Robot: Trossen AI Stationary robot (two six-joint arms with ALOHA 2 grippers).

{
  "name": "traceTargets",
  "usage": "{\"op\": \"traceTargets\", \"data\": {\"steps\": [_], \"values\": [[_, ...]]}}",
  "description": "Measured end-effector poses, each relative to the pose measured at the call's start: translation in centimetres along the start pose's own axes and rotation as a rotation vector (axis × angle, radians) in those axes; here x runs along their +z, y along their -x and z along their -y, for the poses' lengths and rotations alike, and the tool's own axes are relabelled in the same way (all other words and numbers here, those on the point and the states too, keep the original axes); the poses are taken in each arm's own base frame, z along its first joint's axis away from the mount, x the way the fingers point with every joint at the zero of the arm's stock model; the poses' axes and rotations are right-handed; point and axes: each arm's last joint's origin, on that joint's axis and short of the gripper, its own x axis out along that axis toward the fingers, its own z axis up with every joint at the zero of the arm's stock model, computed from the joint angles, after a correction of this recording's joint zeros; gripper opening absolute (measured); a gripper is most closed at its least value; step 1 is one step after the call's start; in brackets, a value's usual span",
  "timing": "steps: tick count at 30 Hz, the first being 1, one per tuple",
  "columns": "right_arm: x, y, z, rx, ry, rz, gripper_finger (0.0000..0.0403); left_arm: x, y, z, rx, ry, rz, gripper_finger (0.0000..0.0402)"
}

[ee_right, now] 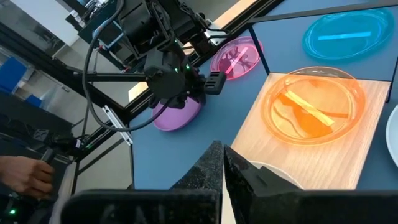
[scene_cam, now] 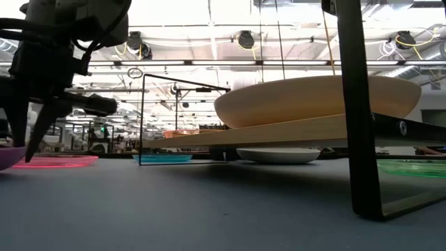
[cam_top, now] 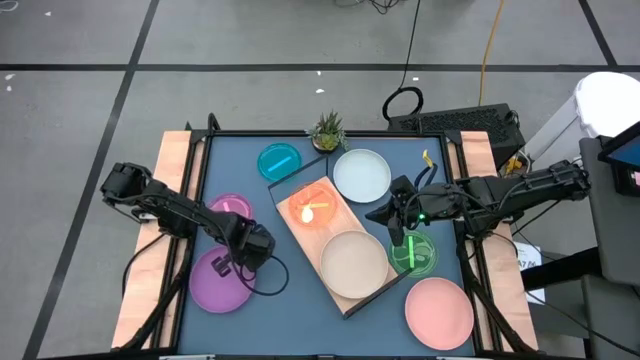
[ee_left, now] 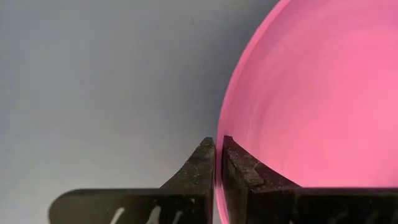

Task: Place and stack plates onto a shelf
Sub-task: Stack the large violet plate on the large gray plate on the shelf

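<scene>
The purple plate [cam_top: 215, 283] lies on the blue table at the near left, and my left gripper [cam_top: 246, 258] is shut on its rim. The wooden shelf [cam_top: 322, 186] stands slantwise mid-table, bearing the orange plate [cam_top: 313, 207] and the cream plate [cam_top: 352, 262]. Flat on the table lie the magenta plate [cam_top: 231, 206], cyan plate [cam_top: 279, 160], pale plate [cam_top: 362, 175], green plate [cam_top: 414, 256] and salmon plate [cam_top: 438, 312]. My right gripper [ee_right: 221, 163] hangs shut and empty above the shelf's right side. My left gripper pinches the purple plate's rim [ee_left: 218, 163] on the side toward the shelf, one finger [ee_left: 241, 171] inside the plate and the other outside. The fingers come from above, pointing down. The plate's bottom [scene_cam: 5, 159] looks to rest on the table.
A small potted plant [cam_top: 328, 129] stands at the table's far edge. The shelf's black wire legs [scene_cam: 362, 118] rise near the low camera. A cable loops from the left arm beside the purple plate [cam_top: 272, 280]. A person's hand [ee_right: 25, 175] shows beyond the table.
</scene>
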Motion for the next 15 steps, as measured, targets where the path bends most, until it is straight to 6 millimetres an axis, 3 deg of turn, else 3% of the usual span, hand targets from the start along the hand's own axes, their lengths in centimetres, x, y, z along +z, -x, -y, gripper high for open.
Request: {"op": "traceTargets", "data": {"steps": [15], "values": [[0.0, 0.0, 0.0, -0.002, 0.011, -0.001, 0.0, -0.5, 3.3, 0.7, 0.065, 0.174, 0.079, 0.001]]}}
